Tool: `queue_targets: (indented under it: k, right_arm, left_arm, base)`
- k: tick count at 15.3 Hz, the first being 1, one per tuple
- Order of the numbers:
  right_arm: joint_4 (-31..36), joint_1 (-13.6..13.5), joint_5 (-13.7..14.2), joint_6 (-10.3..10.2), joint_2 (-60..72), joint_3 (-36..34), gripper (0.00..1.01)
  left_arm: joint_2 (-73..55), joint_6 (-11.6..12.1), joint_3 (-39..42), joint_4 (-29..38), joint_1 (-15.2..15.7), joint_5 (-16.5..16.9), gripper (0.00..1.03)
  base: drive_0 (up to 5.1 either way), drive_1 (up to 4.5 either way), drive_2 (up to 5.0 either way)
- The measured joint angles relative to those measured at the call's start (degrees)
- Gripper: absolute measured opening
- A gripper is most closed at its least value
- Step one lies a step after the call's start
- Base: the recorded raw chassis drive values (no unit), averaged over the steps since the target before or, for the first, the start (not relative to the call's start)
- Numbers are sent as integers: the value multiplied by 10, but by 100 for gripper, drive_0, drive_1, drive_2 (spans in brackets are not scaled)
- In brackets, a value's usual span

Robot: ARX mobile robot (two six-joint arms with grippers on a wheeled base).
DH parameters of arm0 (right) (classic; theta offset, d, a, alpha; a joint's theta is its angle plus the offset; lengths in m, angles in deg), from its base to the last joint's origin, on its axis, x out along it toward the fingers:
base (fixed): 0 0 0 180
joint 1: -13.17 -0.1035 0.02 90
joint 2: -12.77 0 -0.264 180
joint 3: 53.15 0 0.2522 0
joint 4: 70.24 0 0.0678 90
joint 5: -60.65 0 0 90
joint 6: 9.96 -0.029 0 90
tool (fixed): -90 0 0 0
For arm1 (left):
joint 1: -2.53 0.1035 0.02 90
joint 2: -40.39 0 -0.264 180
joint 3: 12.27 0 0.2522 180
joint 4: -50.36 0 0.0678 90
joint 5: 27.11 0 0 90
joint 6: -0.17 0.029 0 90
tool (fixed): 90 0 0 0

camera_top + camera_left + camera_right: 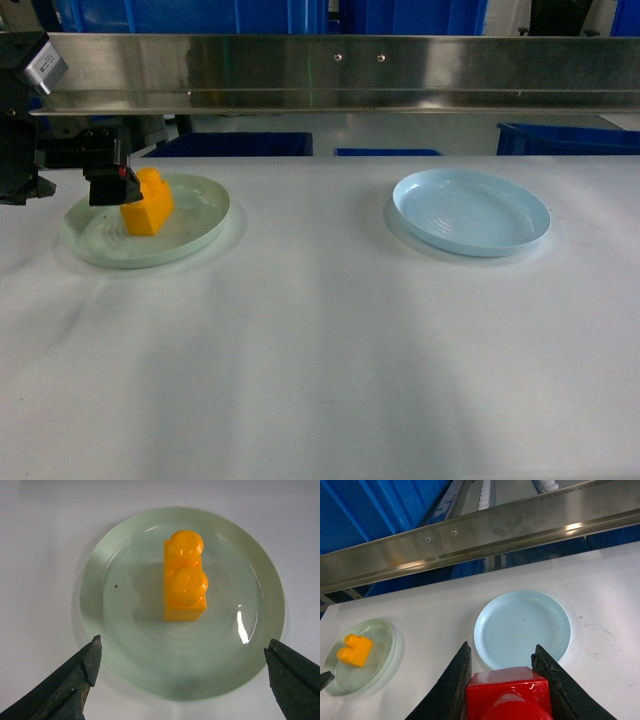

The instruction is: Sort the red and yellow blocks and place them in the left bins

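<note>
A: Where's the orange-yellow brick (185, 582)?
B: On the pale green plate (125, 540), far left of the white table (320, 350). The left gripper (182, 672) hangs over it, fingers spread wide.
A: And the red brick (509, 695)?
B: Clamped in the right gripper (502, 680), near the light blue plate (522, 627).

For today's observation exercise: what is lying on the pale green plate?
One stepped orange-yellow block sits on the green plate, studs up, between the open left tool's fingers. The plate surface under the block is covered; the rest looks bare apart from a tiny dark speck.
</note>
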Motion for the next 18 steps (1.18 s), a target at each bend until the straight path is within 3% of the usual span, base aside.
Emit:
queue_targets:
  k: [3,5,8,11,14,18]
  right_arm:
    - [0,0,0,0,0,0,29]
    - [0,0,0,0,0,0,29]
    - [0,0,0,0,0,0,29]
    - [0,0,0,0,0,0,29]
    - [0,0,0,0,0,0,29]
    - [0,0,0,0,0,0,29]
  left_arm:
    - [0,-1,-19,-16,-6,2,98]
    - [-18,0,-92,-32,-25,-5,98]
    - [-115,11,-238,-141,-40,-10,98]
    - [-205,13,-316,-220,-22,-17,98]
    - [-217,26,-337,-222,5,-29,98]
    - [-229,26,-352,-231,0,-26,98]
  base:
    - [0,0,0]
    - [0,0,0]
    - [0,0,0]
    - [0,0,0]
    - [0,0,0]
    - [0,0,0]
